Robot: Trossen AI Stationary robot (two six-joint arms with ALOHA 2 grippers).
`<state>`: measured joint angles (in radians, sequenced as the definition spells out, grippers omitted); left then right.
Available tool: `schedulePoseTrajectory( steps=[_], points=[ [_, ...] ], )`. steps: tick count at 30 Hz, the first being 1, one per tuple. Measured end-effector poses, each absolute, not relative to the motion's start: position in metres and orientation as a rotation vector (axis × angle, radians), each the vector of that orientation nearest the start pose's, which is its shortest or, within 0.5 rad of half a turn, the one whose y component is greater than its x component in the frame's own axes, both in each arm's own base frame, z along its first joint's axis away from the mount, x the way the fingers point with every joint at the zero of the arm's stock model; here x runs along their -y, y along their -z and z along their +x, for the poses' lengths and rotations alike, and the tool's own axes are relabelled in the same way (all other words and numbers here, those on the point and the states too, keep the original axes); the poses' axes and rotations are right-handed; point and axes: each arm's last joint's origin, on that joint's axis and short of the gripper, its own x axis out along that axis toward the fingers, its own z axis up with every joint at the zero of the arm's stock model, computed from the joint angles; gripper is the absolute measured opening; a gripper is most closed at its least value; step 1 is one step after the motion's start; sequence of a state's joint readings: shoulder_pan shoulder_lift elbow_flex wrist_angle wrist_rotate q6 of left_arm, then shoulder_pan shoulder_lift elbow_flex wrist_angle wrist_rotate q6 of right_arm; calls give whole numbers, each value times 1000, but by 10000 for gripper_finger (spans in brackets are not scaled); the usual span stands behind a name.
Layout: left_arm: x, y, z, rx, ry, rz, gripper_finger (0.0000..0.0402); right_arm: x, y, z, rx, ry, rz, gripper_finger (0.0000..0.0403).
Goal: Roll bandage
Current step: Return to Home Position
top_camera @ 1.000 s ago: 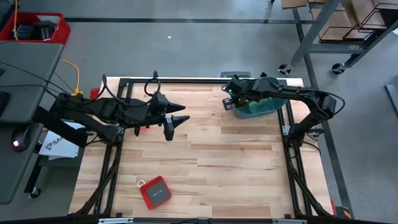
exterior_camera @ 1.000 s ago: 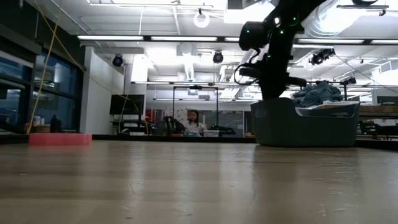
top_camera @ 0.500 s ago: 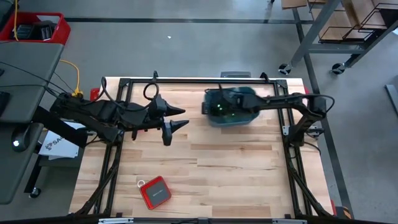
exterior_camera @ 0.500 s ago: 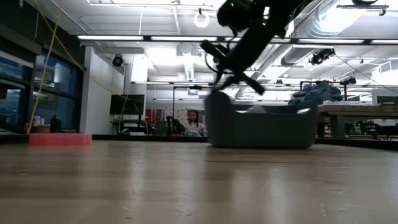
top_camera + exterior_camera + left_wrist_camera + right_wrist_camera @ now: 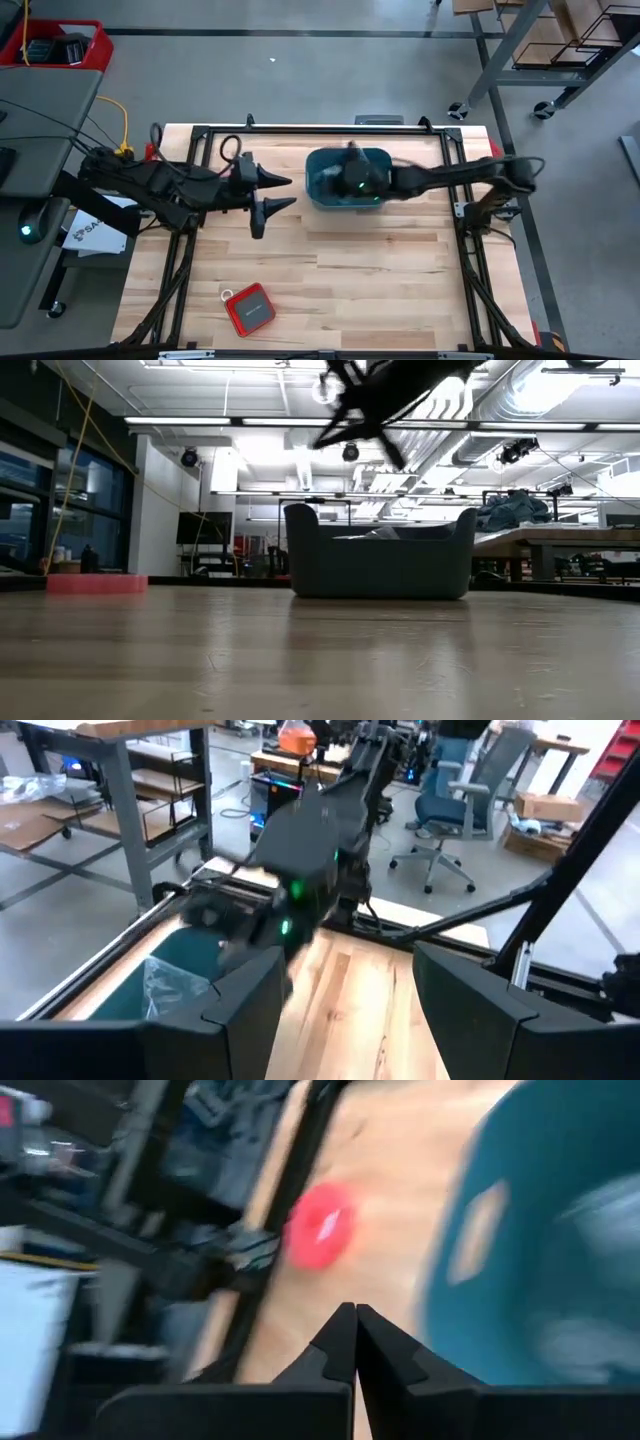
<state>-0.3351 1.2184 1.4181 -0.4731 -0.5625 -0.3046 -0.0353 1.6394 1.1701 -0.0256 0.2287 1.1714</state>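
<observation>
The green bandage does not show in any view. A teal tub (image 5: 322, 188) stands on the table's far middle, with clear wrapping inside; it also shows in the low view (image 5: 380, 565). My right gripper (image 5: 355, 1325) is shut and empty. It hovers over the tub (image 5: 347, 166), well above its rim in the low view (image 5: 350, 400). My left gripper (image 5: 272, 195) is open and empty, to the left of the tub, and its two fingers frame the left wrist view (image 5: 350, 1010).
A red square device (image 5: 248, 307) lies near the table's front left. A small red thing (image 5: 152, 150) sits at the far left corner by the frame and shows blurred in the right wrist view (image 5: 320, 1225). Bare wood lies between the tub and the near edge.
The teal tub has slid along the table's far side toward the left, from the far right corner to the far middle, with my right gripper at it. My right gripper has then risen above the tub's rim. My left gripper has drawn back a little to the left.
</observation>
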Motion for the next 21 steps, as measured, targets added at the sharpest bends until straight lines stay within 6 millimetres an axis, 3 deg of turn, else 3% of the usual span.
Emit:
schedulePoseTrajectory(
  steps=[4,8,14,21],
  points=[
    [61,-436,231,-185,-297,-168,218,28,-295,329,-326,626,941,0],
    [49,-417,228,-99,-244,-220,218,29,-327,290,-320,655,801,0],
    [31,-346,213,-7,-82,-395,218,20,-351,233,-382,723,692,0],
    [11,-274,175,77,-109,-384,184,11,-342,197,-467,732,686,0]
  ],
)
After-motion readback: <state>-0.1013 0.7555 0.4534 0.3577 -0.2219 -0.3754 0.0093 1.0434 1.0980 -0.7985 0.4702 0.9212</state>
